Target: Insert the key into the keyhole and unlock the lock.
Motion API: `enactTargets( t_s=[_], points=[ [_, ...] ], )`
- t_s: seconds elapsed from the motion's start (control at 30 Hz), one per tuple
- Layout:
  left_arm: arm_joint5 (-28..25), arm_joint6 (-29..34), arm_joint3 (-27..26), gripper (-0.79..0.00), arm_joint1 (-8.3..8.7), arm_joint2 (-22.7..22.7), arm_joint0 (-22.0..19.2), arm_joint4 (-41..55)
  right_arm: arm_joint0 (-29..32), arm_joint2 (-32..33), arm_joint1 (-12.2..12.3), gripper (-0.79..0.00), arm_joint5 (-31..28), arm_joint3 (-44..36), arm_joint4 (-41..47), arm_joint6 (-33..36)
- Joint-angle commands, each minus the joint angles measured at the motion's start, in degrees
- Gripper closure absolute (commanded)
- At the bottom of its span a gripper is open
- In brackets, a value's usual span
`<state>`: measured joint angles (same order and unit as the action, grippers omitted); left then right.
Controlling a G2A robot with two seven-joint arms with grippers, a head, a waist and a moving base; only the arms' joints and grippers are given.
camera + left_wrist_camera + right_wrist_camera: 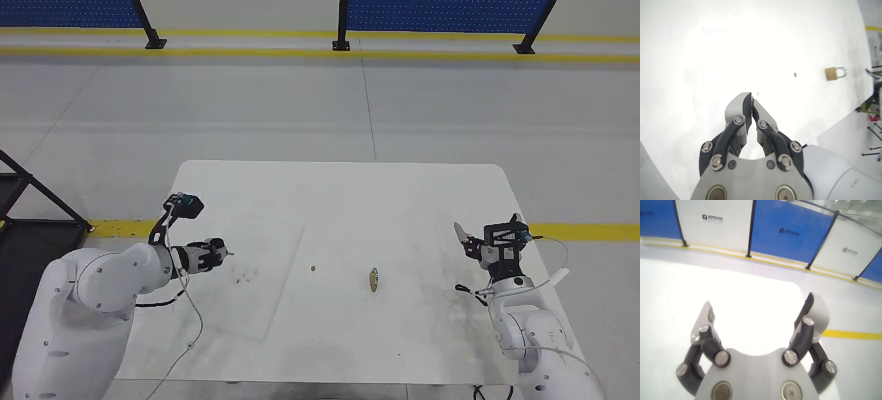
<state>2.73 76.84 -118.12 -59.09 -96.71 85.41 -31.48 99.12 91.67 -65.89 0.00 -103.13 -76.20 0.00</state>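
Step in hand: by my judgement the key has just been picked up. The key is in the left gripper and the lock is untouched.
Lock: a brass padlock lies flat on the white table, between the two arms and nearer to the right one. Its silver shackle looks shut. I cannot tell where the keyhole faces.
Key: a small brownish thing lies on the table near the padlock, on the side of the left arm. It is not the key, which is in the left gripper.
How to do it well: the key is tiny and flat, so the fingers should open only a little and come down straight over it. They should pinch it at the head, so that the blade stays free. The other gripper should hold the padlock body firmly, with the keyhole turned toward the key. If not, I think the padlock will slide on the smooth table when the key pushes.
Left arm: it is bent at the left edge of the table. The left gripper is raised well above the surface and points toward the middle, well apart from the padlock. Its fingers are pressed together and I see the thin key between them.
Right arm: it stands at the right edge. The right gripper points over the far corner of the table, not at the padlock. Its fingers are spread wide and hold nothing.
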Motion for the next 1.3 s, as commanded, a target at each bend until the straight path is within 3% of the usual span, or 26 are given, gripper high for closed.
enactTargets(
  t_s=[0.0, 0.17, 0.27, 0.4, 0.53, 0.73, 0.87, 1.17, 1.27],
  points=[
    [-0.98, -1.25, 0.19, 0.0, -0.02, -3.1, 0.65, 7.47, 0.0, 0.0, 0.0, -0.785, 0.0, 0.0, 0.0, 0.0],
    [-6.8, 0.3, 6.12, 0.0, 0.07, -10.55, 1.84, 28.7, 0.0, 0.0, 0.0, -0.785, 0.0, 0.0, 0.0, 0.0],
    [-9.38, 4.1, 14.56, 0.0, 0.29, -13.11, 1.0, 40.86, 0.0, 0.0, 0.0, -0.785, 0.0, 0.0, 0.0, 0.0],
    [-11.89, 11.16, 25.77, 0.0, 0.68, -13.27, -1.97, 53.08, 0.0, 0.0, 0.0, -0.785, 0.0, 0.0, 0.0, 0.0],
    [-14.23, 11.16, 31.67, 0.0, 1.66, -10.06, -3.38, 61.41, 0.0, 0.0, 0.0, -0.785, 0.0, 0.0, 0.0, 0.0],
    [-16.38, 11.16, 34.65, 0.0, 4.28, -4.63, -4.74, 71.53, 0.0, 0.0, 0.0, -0.785, 0.0, 0.0, 0.0, 0.0],
    [-18.39, 11.16, 36.14, 0.0, 6.0, -1.08, -6.32, 73.44, 0.0, 0.0, 0.0, -0.785, 0.0, 0.0, 0.0, 0.0],
    [-18.39, 11.16, 36.14, 0.0, 6.0, -1.08, -6.32, 73.44, 0.0, 0.0, 0.0, -0.785, 0.0, 0.0, 0.0, 0.0],
    [-18.39, 11.16, 36.14, 0.0, 6.0, -1.08, -6.32, 73.44, -0.32, -1.47, -0.17, -0.785, -1.63, -2.62, 1.89, 3.02]
  ],
)
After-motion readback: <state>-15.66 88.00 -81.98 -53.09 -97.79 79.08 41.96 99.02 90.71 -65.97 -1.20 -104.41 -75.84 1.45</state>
